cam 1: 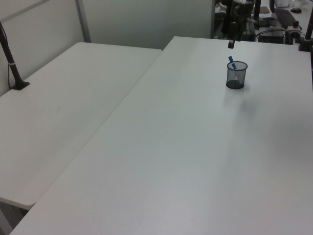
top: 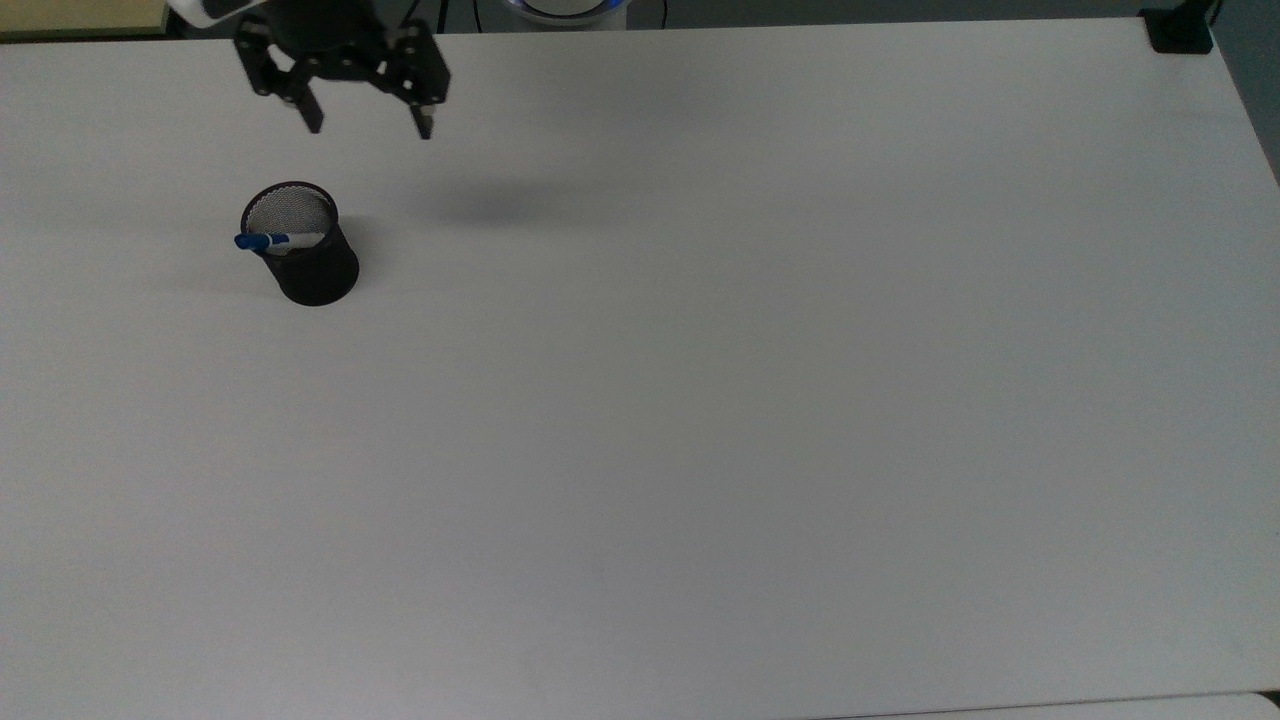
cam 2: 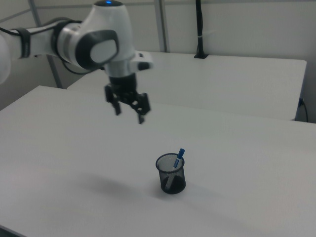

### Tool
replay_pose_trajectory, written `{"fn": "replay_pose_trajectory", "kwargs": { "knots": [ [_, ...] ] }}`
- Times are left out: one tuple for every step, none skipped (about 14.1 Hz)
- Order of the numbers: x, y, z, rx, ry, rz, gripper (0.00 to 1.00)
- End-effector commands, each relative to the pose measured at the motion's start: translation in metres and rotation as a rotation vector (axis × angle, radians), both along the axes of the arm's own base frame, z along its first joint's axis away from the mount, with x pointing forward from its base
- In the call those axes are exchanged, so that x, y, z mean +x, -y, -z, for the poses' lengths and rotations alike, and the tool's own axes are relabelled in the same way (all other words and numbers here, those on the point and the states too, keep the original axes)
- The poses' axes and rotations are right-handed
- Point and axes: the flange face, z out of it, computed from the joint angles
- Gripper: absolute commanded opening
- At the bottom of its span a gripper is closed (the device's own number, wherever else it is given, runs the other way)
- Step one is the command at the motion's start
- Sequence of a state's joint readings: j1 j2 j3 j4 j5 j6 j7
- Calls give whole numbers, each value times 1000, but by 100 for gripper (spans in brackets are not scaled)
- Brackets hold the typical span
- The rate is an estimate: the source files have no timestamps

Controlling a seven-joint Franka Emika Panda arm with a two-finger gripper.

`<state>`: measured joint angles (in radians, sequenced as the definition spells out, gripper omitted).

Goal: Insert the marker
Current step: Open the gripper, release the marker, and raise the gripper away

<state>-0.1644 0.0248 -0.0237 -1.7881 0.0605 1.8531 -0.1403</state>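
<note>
The marker stands tilted inside the black mesh cup, its blue cap poking over the rim. The cup rests upright on the white table. My gripper hangs open and empty, well above the table and apart from the cup, toward the top view's upper edge and to the right view's left of the cup.
A second white table adjoins in the left view's left. A black clamp post stands on it, and another black clamp sits at the top view's far right corner. A cable trails off the arm.
</note>
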Motion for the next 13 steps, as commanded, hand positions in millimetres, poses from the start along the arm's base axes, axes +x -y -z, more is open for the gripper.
{"fn": "replay_pose_trajectory", "kwargs": {
  "knots": [
    [-6, -84, -22, -74, -158, -14, 100],
    [-10, -90, -24, -74, -176, -25, 100],
    [-11, -91, -24, -74, -187, -30, 100],
    [-10, -96, -23, -77, -188, -38, 100],
    [-7, -109, -17, -92, -191, -60, 100],
    [-6, -109, -15, -104, -191, -63, 100],
    [-6, -108, -18, -106, -182, -60, 100],
    [-6, -103, -20, -105, -171, -50, 100],
    [-5, -97, -22, -105, -157, -38, 100],
    [-2, -93, -23, -103, -138, -29, 100],
    [-2, -93, -24, -105, -131, -9, 100],
    [-2, -93, -24, -105, -130, 26, 100],
    [-2, -94, -25, -106, -129, 55, 100]
  ]
}}
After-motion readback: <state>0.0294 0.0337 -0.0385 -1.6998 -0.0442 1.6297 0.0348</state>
